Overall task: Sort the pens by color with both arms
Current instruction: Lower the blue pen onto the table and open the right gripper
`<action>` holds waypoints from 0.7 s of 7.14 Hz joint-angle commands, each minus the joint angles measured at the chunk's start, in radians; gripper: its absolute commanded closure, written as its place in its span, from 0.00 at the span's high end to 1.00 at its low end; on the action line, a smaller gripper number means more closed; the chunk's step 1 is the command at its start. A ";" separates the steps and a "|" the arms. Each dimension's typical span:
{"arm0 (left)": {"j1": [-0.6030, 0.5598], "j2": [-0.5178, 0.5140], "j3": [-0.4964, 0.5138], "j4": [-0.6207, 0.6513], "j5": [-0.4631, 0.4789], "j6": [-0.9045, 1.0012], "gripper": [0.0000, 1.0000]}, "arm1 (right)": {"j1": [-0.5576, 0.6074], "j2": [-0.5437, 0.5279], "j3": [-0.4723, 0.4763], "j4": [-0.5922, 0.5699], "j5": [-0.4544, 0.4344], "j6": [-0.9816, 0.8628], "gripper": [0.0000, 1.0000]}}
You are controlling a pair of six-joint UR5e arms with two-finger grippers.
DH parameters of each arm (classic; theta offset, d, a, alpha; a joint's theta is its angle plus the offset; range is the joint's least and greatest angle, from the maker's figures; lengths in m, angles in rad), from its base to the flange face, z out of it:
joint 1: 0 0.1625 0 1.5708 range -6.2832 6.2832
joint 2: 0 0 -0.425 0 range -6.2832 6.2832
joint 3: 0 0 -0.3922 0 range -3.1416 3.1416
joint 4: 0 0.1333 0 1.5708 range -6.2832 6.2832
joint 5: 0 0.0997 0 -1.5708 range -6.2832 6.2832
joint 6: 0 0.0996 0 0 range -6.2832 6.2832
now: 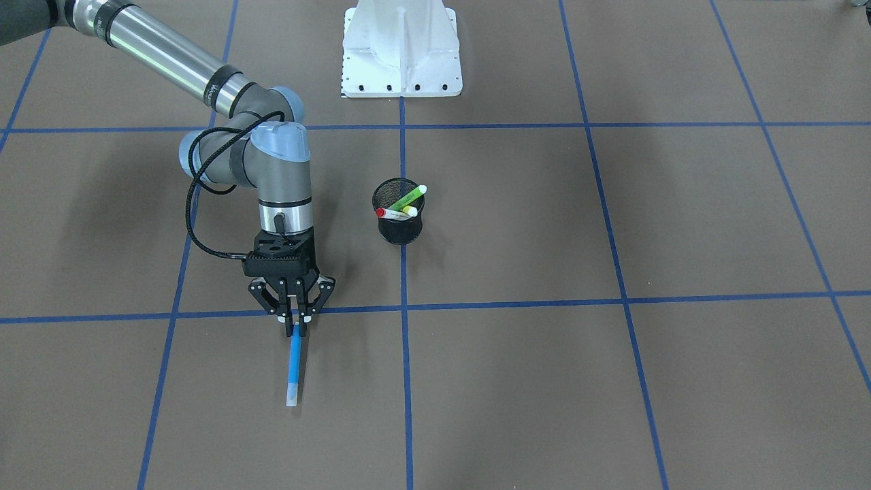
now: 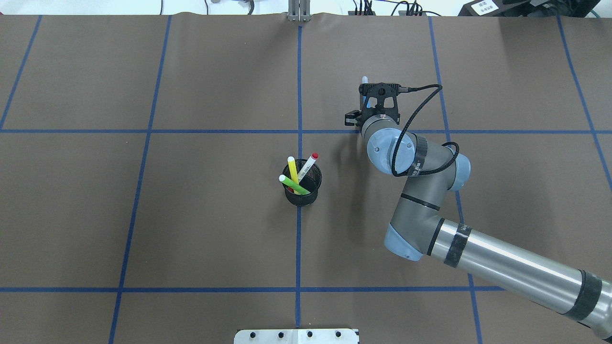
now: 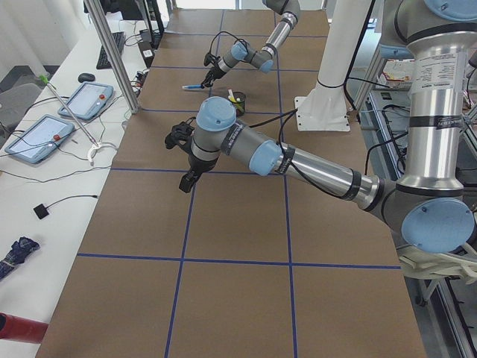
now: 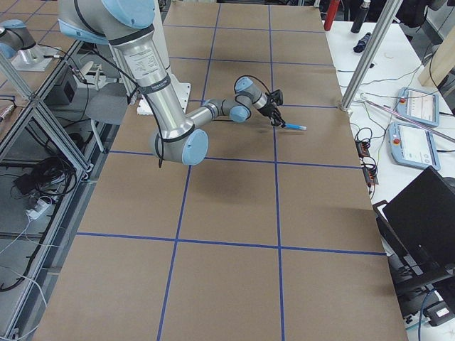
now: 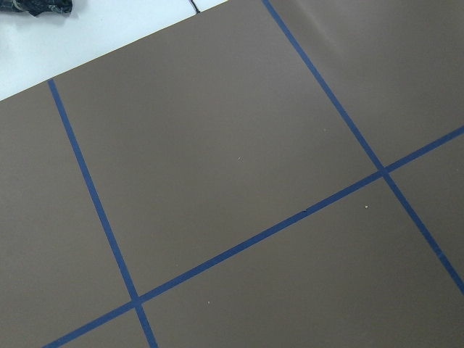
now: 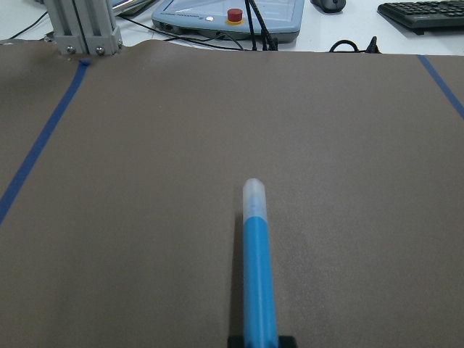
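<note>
My right gripper (image 1: 297, 328) is shut on the end of the blue pen (image 1: 294, 367). It holds the pen low over the brown table, pointing away from the robot's base. The pen also shows in the right wrist view (image 6: 259, 275), with its pale tip forward. The black mesh cup (image 2: 302, 186) stands at the table's middle. It holds the yellow pen (image 2: 292, 169), the white pen with the red cap (image 2: 308, 165) and the light green pen (image 2: 295, 186). My left gripper (image 3: 187, 180) shows only in the exterior left view, over bare table, and I cannot tell its state.
The white pedestal base (image 1: 401, 61) stands at the robot's side of the table. Blue tape lines (image 2: 299, 95) divide the brown surface into squares. An aluminium post (image 6: 81, 29) and teach pendants (image 3: 89, 101) stand beyond the far edge.
</note>
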 commanded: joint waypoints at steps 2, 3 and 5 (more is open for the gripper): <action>0.003 -0.002 0.000 0.000 0.000 -0.002 1.00 | -0.004 0.007 0.001 0.001 0.000 0.000 0.90; 0.003 -0.002 0.000 0.000 0.000 -0.002 1.00 | 0.000 0.016 0.010 0.011 0.006 0.005 0.99; 0.008 -0.042 -0.001 0.002 0.000 -0.028 1.00 | 0.069 0.021 0.018 0.026 0.144 -0.001 0.99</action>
